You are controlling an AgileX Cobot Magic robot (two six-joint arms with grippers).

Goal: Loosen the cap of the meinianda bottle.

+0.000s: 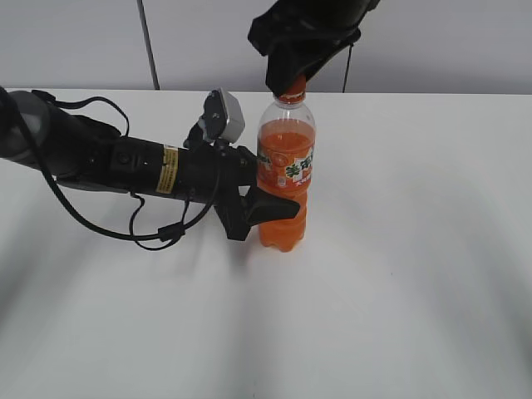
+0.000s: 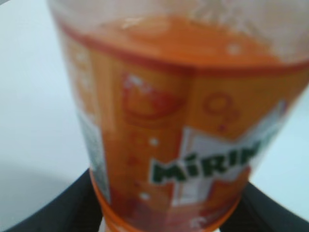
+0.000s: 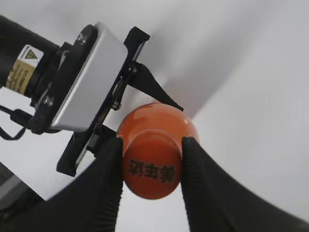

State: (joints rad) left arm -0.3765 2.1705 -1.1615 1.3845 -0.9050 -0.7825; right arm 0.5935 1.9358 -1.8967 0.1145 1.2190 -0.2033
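Note:
The meinianda bottle (image 1: 285, 170) stands upright on the white table, full of orange liquid, with a green-white-orange label. My left gripper (image 1: 268, 204) is shut on the bottle's lower body from the left. In the left wrist view the bottle (image 2: 178, 125) fills the frame between the black fingers. My right gripper (image 1: 293, 79) comes down from above and is shut on the orange cap (image 3: 152, 166). In the right wrist view both fingers (image 3: 150, 159) press the cap's sides. In the exterior view only the cap's lower edge (image 1: 293, 86) shows.
The white table (image 1: 416, 274) spreads around the bottle. The left arm (image 1: 125, 162) lies across the table's left side with a looping black cable (image 1: 158, 233). A grey wall stands behind.

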